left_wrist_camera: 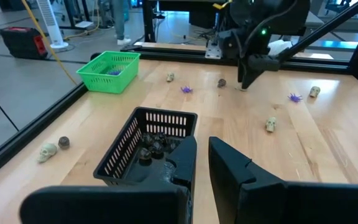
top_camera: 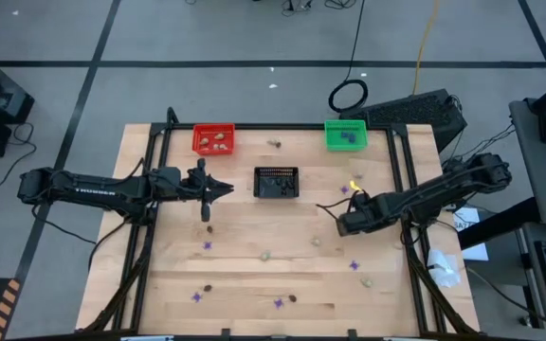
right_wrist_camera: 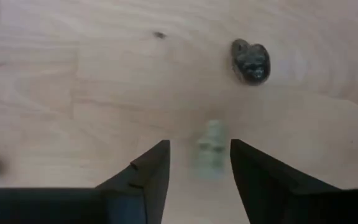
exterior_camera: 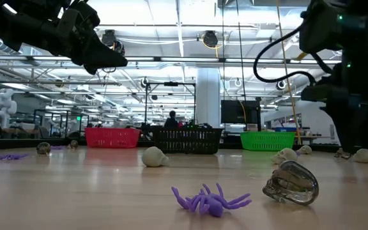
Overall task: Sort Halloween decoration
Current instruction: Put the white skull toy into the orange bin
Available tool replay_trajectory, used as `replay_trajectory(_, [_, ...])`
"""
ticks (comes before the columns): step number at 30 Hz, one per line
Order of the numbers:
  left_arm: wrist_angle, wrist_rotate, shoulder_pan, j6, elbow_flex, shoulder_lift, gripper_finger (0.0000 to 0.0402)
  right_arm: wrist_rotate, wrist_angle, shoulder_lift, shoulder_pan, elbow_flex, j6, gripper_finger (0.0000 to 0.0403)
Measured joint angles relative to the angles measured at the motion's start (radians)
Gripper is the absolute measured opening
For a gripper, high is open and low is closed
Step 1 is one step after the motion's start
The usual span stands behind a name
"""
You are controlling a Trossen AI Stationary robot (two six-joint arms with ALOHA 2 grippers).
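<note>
Right gripper (right_wrist_camera: 199, 165) is standing spread astride a pale skull (right_wrist_camera: 211, 144), dark trinket (right_wrist_camera: 251, 60) at one o'clock, both unseen from overhead.

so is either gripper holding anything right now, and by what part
Nothing is held. The right gripper is open around a pale skull on the table; the left gripper hangs empty.

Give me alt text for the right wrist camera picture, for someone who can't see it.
The right gripper points straight down at the wooden table, its jaws open on either side of a pale beige skull trinket lying between them. A dark brown-black skull trinket lies on the wood just beyond it, clear of the jaws.
</note>
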Motion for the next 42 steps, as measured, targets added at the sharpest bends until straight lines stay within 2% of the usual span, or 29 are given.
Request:
replay_trajectory(7, [0.000, 0.000, 0.000, 0.000, 0.000, 0.000, 0.0035, -0.004, 0.012, 0.019, 0.000, -0.027, 0.032, 0.0155])
replay_trajectory(16, [-0.005, 0.001, 0.000, 0.000, 0.000, 0.000, 0.0035, -0.068, 0.068, 0.074, 0.014, -0.023, -0.024, 0.0155])
replay_trajectory(20, [-0.005, 0.001, 0.000, 0.000, 0.000, 0.000, 0.0035, -0.122, -0.017, 0.062, 0.013, 0.011, -0.046, 0.0155])
replay_trajectory(25, [-0.007, 0.001, 0.000, -0.001, 0.000, 0.000, 0.0035, -0.111, -0.125, 0.052, 0.015, 0.095, -0.050, 0.0155])
replay_trajectory(30, [-0.007, 0.001, 0.000, -0.001, 0.000, 0.000, 0.0035, -0.108, -0.136, 0.051, 0.048, 0.128, -0.059, 0.0155])
replay_trajectory(35, [-0.008, 0.001, 0.000, -0.001, 0.000, 0.000, 0.0035, -0.106, -0.160, 0.051, 0.083, 0.127, -0.213, 0.0155])
replay_trajectory(42, [-0.013, 0.001, 0.000, -0.001, 0.000, 0.000, 0.0035, -0.018, -0.137, 0.051, 0.157, 0.127, -0.903, 0.0155])
